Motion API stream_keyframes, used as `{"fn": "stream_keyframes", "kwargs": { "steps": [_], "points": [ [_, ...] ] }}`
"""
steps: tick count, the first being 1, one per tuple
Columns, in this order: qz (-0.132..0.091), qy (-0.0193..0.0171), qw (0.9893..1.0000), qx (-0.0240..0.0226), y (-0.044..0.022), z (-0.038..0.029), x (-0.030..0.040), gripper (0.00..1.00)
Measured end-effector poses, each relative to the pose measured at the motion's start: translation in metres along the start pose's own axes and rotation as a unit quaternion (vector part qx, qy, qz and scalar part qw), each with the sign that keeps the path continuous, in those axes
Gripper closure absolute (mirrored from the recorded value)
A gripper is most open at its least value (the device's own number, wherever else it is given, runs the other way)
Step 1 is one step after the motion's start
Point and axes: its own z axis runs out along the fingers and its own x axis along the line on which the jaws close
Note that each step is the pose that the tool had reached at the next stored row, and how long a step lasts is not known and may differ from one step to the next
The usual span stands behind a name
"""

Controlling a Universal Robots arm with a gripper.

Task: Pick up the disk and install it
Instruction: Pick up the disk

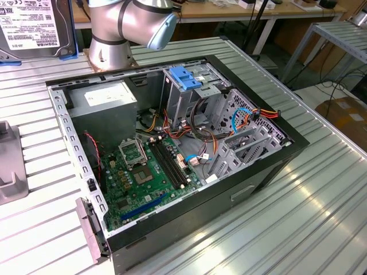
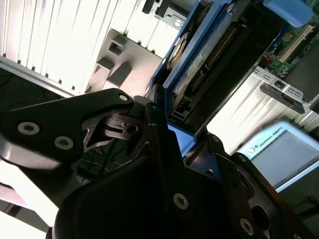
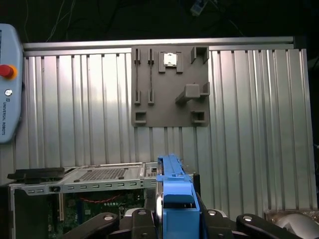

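Now we are holding the disk [image 1: 33, 23] up in the upper left of the exterior view, well apart from the open computer case [image 1: 241, 206] at the frame's centre. In the first wrist view the gripper [image 3: 177, 219] is clamping its blue side rails, jaws pressing from either side. So we are judging the pick-up done and the installing all left to do, with the drive cage [image 1: 189, 91] under its blue tab appearing unfilled. Room is looking tight there: orange and blue cables [image 1: 229, 114] are crowding beside the cage, and the case's metal rim is ringing it. Over the ribbed table [image 1: 321, 217] we are seeing open space.
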Motion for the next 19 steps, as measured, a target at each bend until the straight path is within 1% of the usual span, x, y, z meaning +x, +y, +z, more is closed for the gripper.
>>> {"fn": "stream_keyframes", "kwargs": {
  "steps": [19],
  "points": [
    [0.000, 0.0000, 1.0000, 0.0000, -0.0078, -0.0006, 0.0040, 0.63]
  ]
}}
